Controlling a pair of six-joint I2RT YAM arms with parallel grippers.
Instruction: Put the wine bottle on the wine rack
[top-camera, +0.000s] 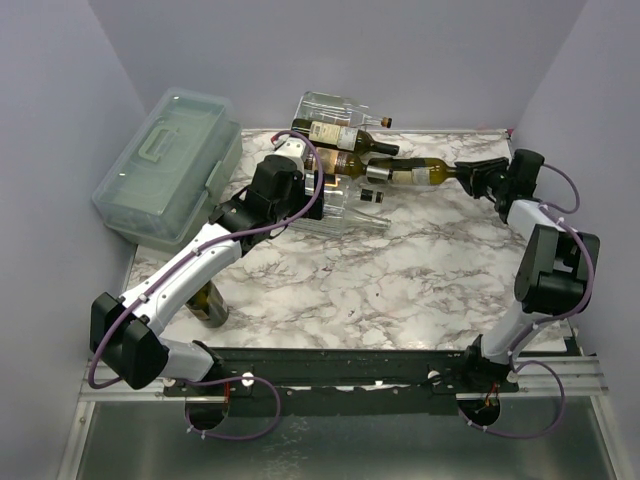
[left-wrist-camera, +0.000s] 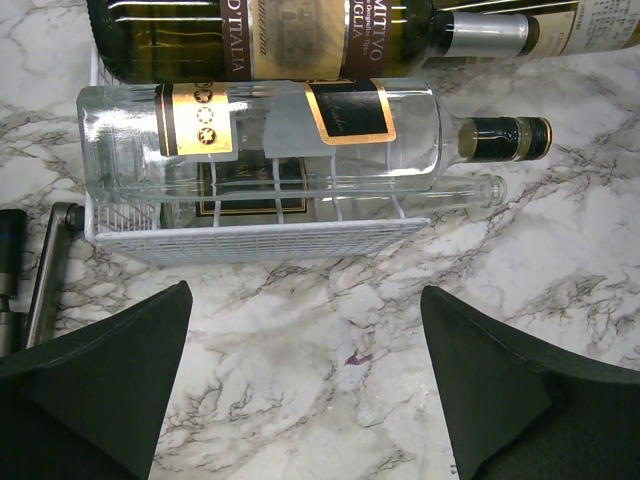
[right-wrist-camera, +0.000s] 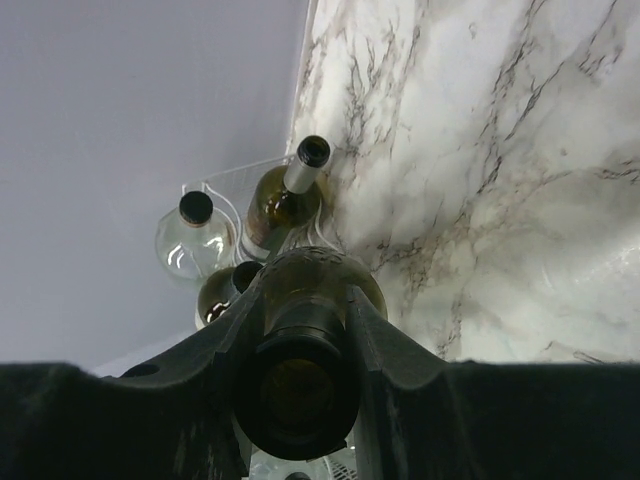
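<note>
Right wrist view: the right gripper (right-wrist-camera: 305, 335) has its black fingers (right-wrist-camera: 395, 350) clamped on the neck of the dark green glass wine bottle (right-wrist-camera: 322, 275). The bottle's long axis runs crosswise over the table, base-first toward the slanted clear-plastic and white-wire wine rack (right-wrist-camera: 228, 178), and it is held level at the rack's right end. The left gripper (left-wrist-camera: 305, 295) is empty, its fingers wide apart, and hovers before the rack's front.

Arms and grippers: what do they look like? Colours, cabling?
Both the left arm and right arm have black joint housings, white link shells and looping purple cables. The fingers are matte black, broad wedges. No markings readable.
</note>
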